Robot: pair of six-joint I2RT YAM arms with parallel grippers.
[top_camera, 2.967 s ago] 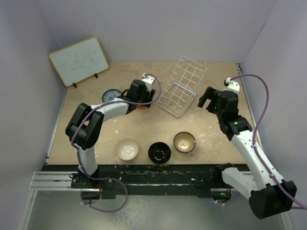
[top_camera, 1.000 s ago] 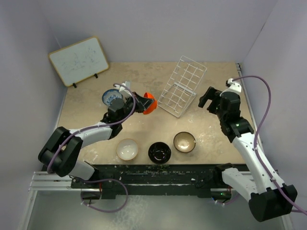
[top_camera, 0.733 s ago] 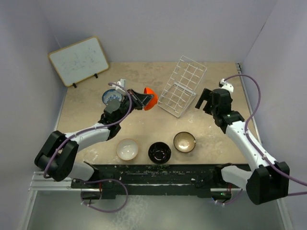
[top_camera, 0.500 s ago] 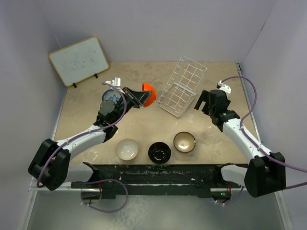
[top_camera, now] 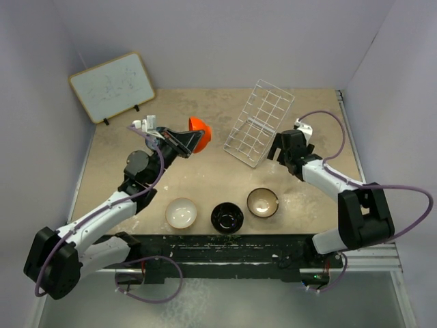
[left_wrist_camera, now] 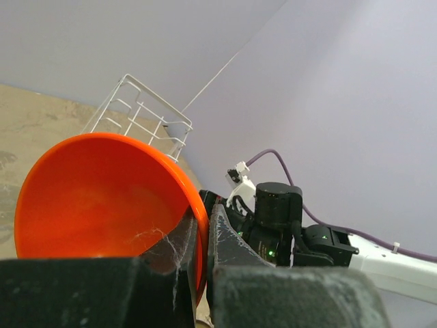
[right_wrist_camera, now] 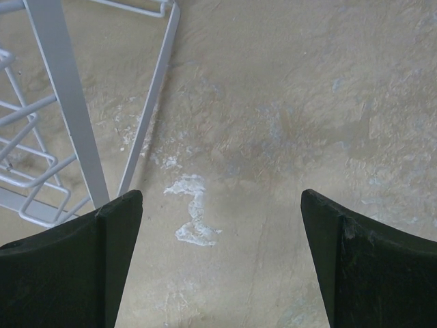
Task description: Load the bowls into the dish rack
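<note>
The rack [top_camera: 259, 123] stands at the rear of the table [top_camera: 218, 178], right of centre. The board [top_camera: 113, 87] leans in the rear left corner. The left gripper [top_camera: 186, 139] holds the raised bowl [top_camera: 199, 127] above the table, left of the rack. Three bowls [top_camera: 227, 217] sit in a row near the front edge. The right gripper [top_camera: 276, 145] is just beside the rack's right side.

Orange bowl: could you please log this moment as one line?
left claw: shut on orange bowl | right claw: open by dish rack | rack: empty
</note>
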